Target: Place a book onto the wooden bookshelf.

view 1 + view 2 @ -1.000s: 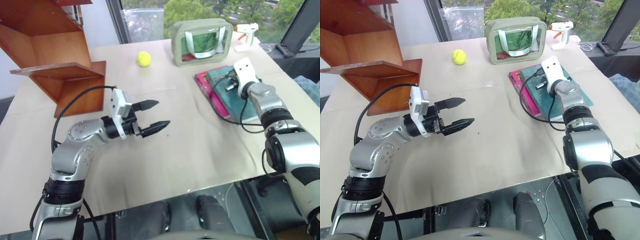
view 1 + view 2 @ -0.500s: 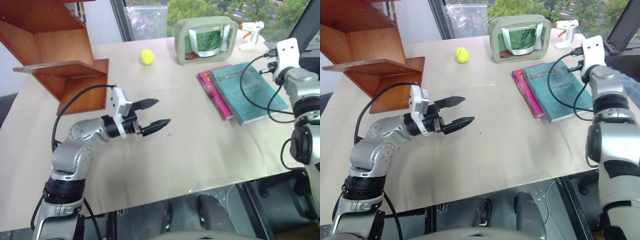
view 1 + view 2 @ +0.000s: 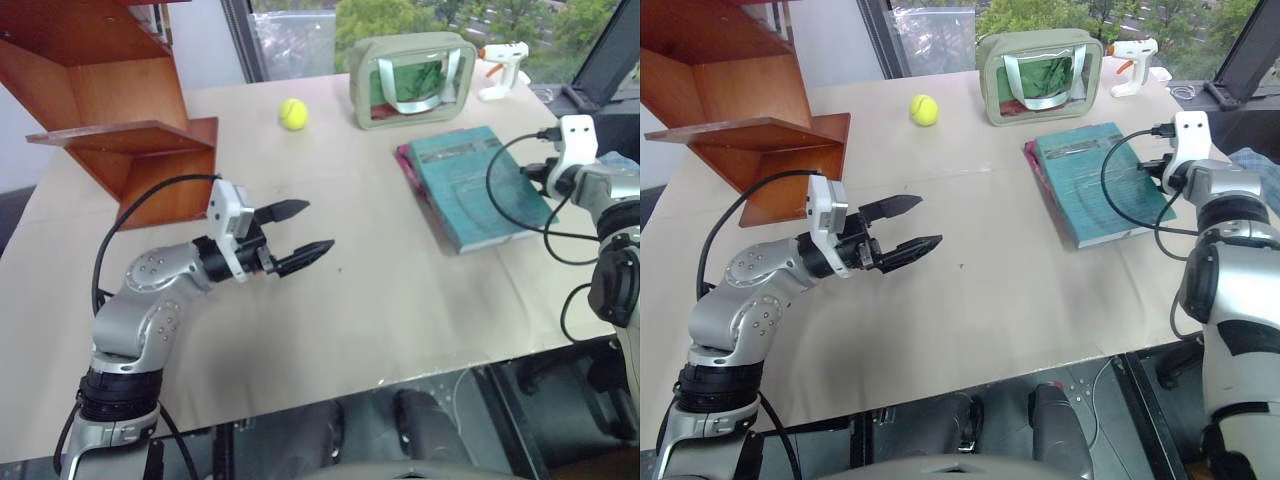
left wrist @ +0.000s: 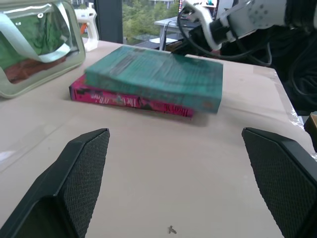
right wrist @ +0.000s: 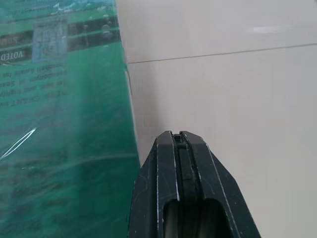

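Note:
The teal book (image 3: 470, 185) lies flat on the table at the right, on top of a pink book (image 4: 124, 99). My right gripper (image 5: 178, 144) is shut with nothing in it. It sits just off the teal book's right edge (image 3: 545, 172), low over the table. I cannot tell whether it touches that edge. My left gripper (image 3: 318, 225) is open and holds nothing. It hovers over the middle of the table and points toward the books. The wooden bookshelf (image 3: 120, 110) stands at the far left of the table.
A yellow tennis ball (image 3: 292, 113) lies behind the left gripper. A pale green pouch (image 3: 412, 80) stands behind the books, with a white glue gun (image 3: 497, 65) to its right. The table's right edge runs close to my right arm.
My right gripper has come off the top of the teal book and moved right, to beside its right edge. The teal book now covers more of the pink one. The left arm has barely moved.

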`<action>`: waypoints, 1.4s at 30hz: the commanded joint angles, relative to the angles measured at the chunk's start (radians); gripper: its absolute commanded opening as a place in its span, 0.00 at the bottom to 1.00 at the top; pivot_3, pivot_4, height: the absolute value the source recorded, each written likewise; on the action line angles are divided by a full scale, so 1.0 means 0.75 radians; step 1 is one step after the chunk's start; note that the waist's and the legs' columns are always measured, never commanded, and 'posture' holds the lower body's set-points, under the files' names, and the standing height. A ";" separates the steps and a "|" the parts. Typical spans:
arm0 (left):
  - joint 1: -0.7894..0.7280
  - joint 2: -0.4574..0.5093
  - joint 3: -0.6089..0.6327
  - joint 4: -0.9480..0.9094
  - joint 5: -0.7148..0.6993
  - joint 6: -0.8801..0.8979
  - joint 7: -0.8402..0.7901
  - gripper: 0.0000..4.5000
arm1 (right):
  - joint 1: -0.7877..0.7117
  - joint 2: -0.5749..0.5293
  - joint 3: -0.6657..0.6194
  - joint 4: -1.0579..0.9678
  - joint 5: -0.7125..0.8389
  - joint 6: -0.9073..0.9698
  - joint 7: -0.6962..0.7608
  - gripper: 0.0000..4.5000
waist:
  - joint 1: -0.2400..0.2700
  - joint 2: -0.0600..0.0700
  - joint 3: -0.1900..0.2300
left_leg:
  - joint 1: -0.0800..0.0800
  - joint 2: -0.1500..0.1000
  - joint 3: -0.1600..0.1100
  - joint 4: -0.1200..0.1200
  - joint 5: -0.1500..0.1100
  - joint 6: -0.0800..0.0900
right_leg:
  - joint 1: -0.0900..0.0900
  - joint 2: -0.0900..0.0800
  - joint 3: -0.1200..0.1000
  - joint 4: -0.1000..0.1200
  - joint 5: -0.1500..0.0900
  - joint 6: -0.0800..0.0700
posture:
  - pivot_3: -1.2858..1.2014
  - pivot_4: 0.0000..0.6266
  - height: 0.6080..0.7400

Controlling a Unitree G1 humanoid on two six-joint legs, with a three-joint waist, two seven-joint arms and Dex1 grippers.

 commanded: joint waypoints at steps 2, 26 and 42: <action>0.007 0.026 0.045 -0.056 -0.029 -0.005 0.002 1.00 | -0.030 0.006 -0.021 -0.043 0.026 -0.023 0.054 0.02 | 0.002 0.000 0.000 | 0.000 0.000 0.000 0.000 0.000 0.000 | 0.000 0.000 0.000 0.000 0.000 0.000 | 0.52 0.24 1.00; 0.014 0.073 0.069 -0.047 -0.034 -0.008 -0.023 1.00 | 0.067 0.098 -0.036 -0.009 0.013 -0.069 0.008 0.02 | -0.010 0.000 0.000 | 0.000 0.000 -0.001 0.002 0.000 0.000 | 0.000 0.000 -0.001 0.001 0.000 0.000 | 0.52 0.24 1.00; -0.032 0.058 0.030 0.010 -0.011 -0.030 -0.036 1.00 | 0.070 0.123 -0.055 -0.038 0.020 -0.141 -0.036 0.02 | -0.018 0.000 0.000 | 0.000 -0.001 -0.001 0.003 0.000 0.000 | 0.000 0.000 -0.001 0.003 0.000 0.000 | 0.52 0.24 1.00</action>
